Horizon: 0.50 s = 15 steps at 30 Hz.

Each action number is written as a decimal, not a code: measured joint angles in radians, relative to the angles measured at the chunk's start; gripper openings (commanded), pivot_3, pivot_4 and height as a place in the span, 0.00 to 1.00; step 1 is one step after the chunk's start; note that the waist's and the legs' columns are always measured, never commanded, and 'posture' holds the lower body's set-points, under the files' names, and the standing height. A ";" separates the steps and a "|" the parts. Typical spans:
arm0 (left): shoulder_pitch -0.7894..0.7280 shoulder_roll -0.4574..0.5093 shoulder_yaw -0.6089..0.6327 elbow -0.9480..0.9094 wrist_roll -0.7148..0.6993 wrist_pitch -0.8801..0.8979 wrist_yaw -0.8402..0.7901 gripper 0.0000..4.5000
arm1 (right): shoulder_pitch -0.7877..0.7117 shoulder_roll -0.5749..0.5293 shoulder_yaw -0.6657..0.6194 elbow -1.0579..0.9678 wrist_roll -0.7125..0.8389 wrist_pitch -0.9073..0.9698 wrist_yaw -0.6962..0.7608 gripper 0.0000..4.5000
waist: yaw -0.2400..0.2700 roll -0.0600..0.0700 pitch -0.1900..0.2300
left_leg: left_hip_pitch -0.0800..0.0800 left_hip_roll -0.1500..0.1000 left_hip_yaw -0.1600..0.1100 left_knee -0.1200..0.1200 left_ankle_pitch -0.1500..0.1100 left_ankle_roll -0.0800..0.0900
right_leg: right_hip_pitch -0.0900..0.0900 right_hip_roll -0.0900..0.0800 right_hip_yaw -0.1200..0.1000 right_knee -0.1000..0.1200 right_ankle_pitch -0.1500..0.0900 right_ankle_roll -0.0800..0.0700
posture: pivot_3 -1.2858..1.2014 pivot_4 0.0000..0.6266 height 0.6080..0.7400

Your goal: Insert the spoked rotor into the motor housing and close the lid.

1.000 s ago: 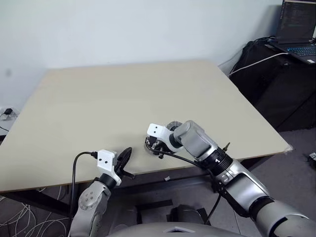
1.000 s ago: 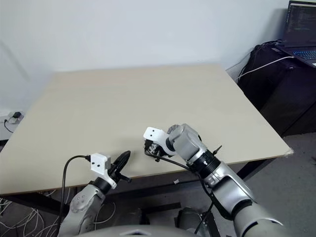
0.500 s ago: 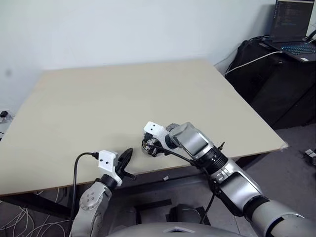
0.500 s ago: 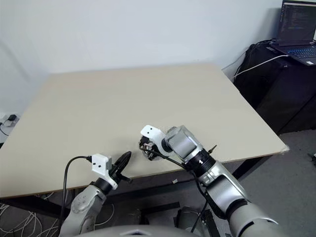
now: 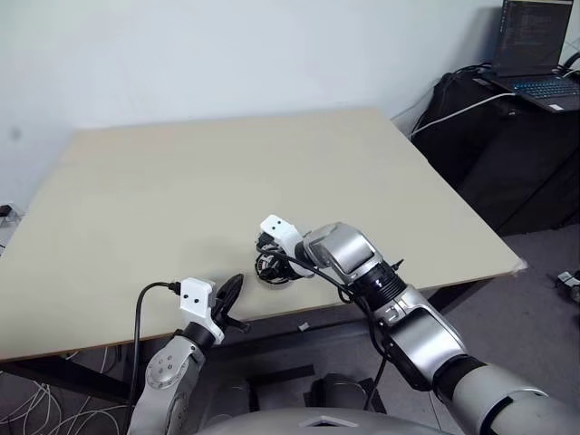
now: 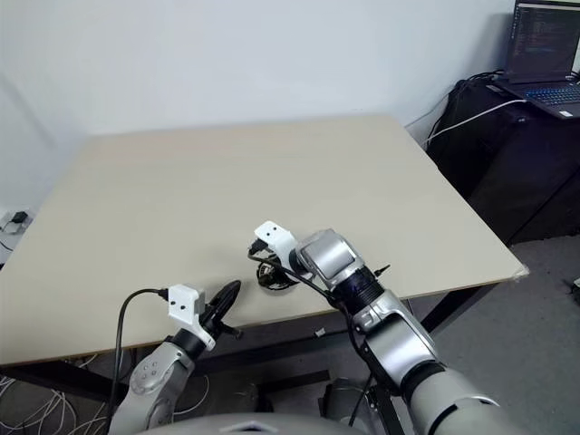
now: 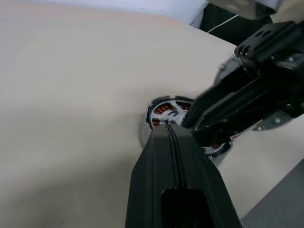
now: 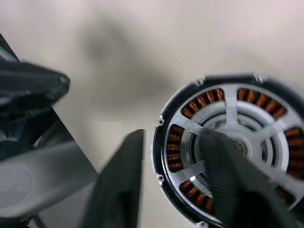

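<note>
The motor housing, a dark-edged disc with copper-brown windings, lies on the table near the front edge. The spoked rotor sits in it, silver spokes over the windings. My right gripper hangs open right over it, slanting down. One finger lies across the rotor's hub and the other stands just outside the rim. In the eye views that gripper covers most of the housing. My left gripper is shut and empty, a little short of the housing and aimed at it. The lid is hidden.
The table's front edge runs just below both grippers. A laptop sits on dark gear beyond the table's right side. Cables lie on the floor at the left. A pale wall stands behind the table.
My right gripper has opened, and its hand has shifted left while the wrist rolled. The left arm has kept still. The camera has shifted slightly.
</note>
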 measured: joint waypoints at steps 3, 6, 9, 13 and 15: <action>0.000 0.000 0.000 0.000 0.000 0.000 0.002 0.00 | -0.003 0.015 -0.019 0.000 0.026 0.003 -0.012 0.86 | 0.000 0.000 0.000 | 0.000 0.000 0.000 0.000 0.000 0.000 | 0.000 0.000 0.000 0.000 0.000 0.000 | 0.52 0.00 1.00; -0.002 -0.001 0.009 0.000 0.000 -0.003 0.006 0.00 | -0.010 0.040 -0.072 0.000 0.059 0.012 -0.035 0.99 | 0.001 0.000 0.000 | 0.000 0.000 0.000 0.000 0.000 0.000 | 0.000 0.000 0.000 0.000 0.000 0.000 | 0.52 0.00 1.00; -0.003 0.000 0.014 0.000 0.000 -0.003 0.006 0.00 | -0.027 0.077 -0.145 -0.006 0.106 0.018 -0.051 0.99 | 0.000 0.000 0.000 | 0.000 0.000 0.000 0.000 0.000 0.000 | 0.000 0.000 0.000 0.000 0.000 0.000 | 0.52 0.00 1.00; -0.008 0.000 0.009 0.000 0.000 -0.003 0.000 0.00 | -0.042 0.132 -0.219 -0.045 0.160 -0.005 -0.089 0.99 | 0.000 0.000 0.001 | 0.000 0.000 0.000 -0.001 0.000 0.000 | 0.000 0.000 0.000 0.000 0.000 0.000 | 0.52 0.00 1.00; -0.009 0.002 0.010 0.000 0.000 -0.002 -0.001 0.00 | -0.043 0.142 -0.243 -0.066 0.168 -0.052 -0.126 0.99 | 0.002 0.000 0.001 | -0.001 0.000 0.000 -0.001 0.000 0.000 | 0.000 0.000 0.000 -0.001 0.000 0.000 | 0.52 0.00 1.00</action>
